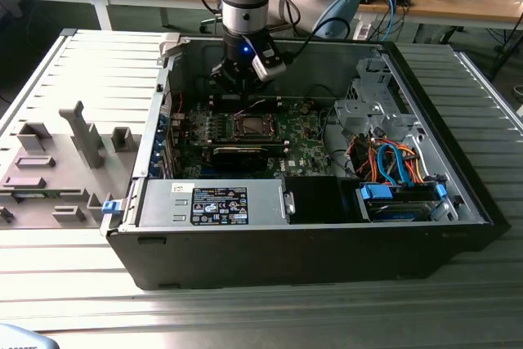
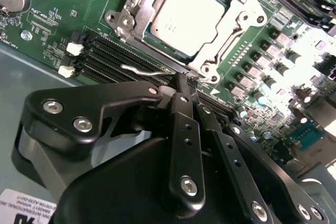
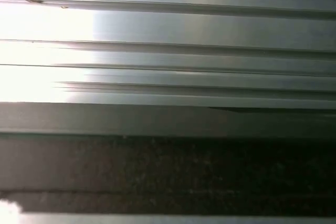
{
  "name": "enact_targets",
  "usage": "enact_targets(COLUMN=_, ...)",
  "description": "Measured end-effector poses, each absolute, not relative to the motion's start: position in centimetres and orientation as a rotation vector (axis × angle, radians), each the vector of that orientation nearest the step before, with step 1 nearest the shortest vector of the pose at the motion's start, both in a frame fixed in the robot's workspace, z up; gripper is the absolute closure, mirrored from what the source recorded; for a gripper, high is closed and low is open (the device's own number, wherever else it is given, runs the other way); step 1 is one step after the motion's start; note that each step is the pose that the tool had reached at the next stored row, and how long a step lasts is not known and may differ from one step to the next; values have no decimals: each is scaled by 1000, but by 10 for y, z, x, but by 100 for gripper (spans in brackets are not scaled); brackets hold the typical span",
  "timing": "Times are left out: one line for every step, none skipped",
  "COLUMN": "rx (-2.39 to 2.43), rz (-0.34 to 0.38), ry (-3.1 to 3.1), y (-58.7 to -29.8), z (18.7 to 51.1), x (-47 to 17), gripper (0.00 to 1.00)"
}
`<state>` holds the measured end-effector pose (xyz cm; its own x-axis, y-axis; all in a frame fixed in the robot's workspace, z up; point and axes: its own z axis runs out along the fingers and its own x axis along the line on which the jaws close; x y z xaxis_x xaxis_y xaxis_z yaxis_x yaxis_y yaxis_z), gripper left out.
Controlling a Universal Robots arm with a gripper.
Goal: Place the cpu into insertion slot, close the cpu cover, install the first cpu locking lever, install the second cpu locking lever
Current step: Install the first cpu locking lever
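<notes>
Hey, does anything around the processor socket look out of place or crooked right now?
One thing: a thin silver lever lies loose across the black memory slots beside the socket, not latched down. The cpu sits flat and square under the cpu cover. The claw is right at the lever's end.

In the exterior view the open black computer case (image 1: 327, 234) leaves its top face free, so the green motherboard (image 1: 304, 140) is reachable from above. Steel case walls (image 1: 151, 149) fence it at nine o'clock, a grey power supply box (image 1: 214, 204) at six, a silver drive cage with orange and blue cables (image 1: 384, 153) at three. The black two-fingered gripper (image 2: 185, 80) hangs at twelve o'clock of the silver-rimmed square insertion slot (image 1: 252, 127), just beside it
</notes>
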<state>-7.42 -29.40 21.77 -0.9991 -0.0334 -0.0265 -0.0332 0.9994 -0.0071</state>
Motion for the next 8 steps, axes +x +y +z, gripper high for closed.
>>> enact_targets(rx=-53, rz=-10, ry=3115, y=-294, z=217, x=-73, gripper=89)
enact_targets(rx=-53, rz=-11, ry=3115, y=-294, z=216, x=-72, gripper=89)
enact_targets(rx=-54, rz=-10, ry=3115, y=-294, z=216, x=-70, gripper=89)
enact_targets(rx=-55, rz=-11, ry=3114, y=-294, z=215, x=-70, gripper=89)
enact_targets(rx=-57, rz=-10, ry=3114, y=-294, z=214, x=-68, gripper=89)
enact_targets(rx=-57, rz=-11, ry=3114, y=-294, z=213, x=-67, gripper=89)
enact_targets(rx=-58, rz=-10, ry=3114, y=-294, z=212, x=-66, gripper=89)
enact_targets(rx=-58, rz=-10, ry=3114, y=-294, z=211, x=-65, gripper=89)
